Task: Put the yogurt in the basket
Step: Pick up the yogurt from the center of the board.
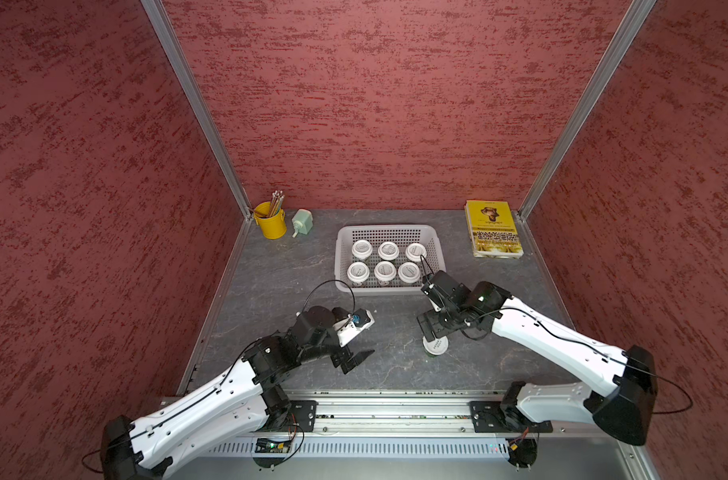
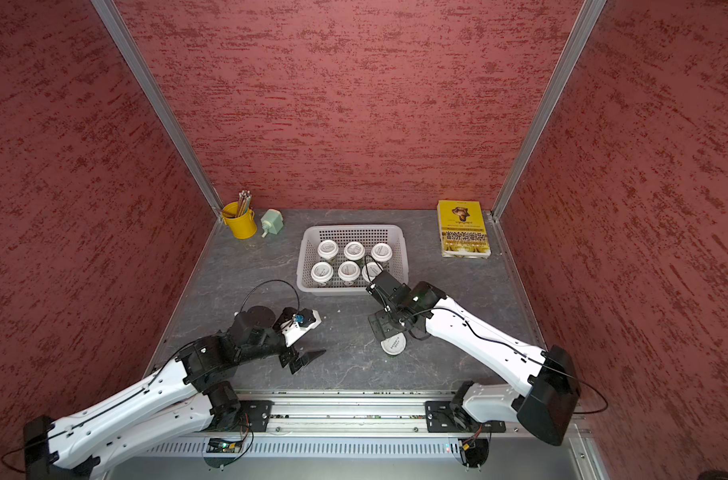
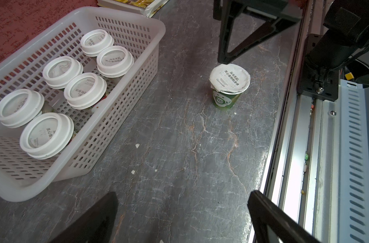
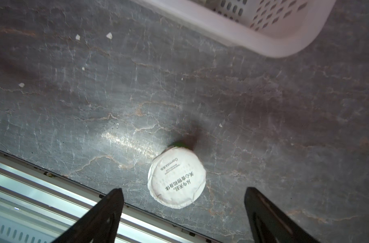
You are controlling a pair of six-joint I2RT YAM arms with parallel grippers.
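The left arm (image 1: 204,405) and right arm (image 1: 553,338) show glossy white shells between bulky black joints, thin black cables looped along each link, a left gripper (image 3: 183,194) and right gripper (image 4: 183,189) with flat, triangular black fingers (image 4: 99,218), and black base plates (image 1: 300,411) studded with screws.

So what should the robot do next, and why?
Probably lower the right gripper straight down around the one yogurt cup left outside. Its jaws are open and hang over that cup, which stands upright, alone on the table, while six others sit in the basket.
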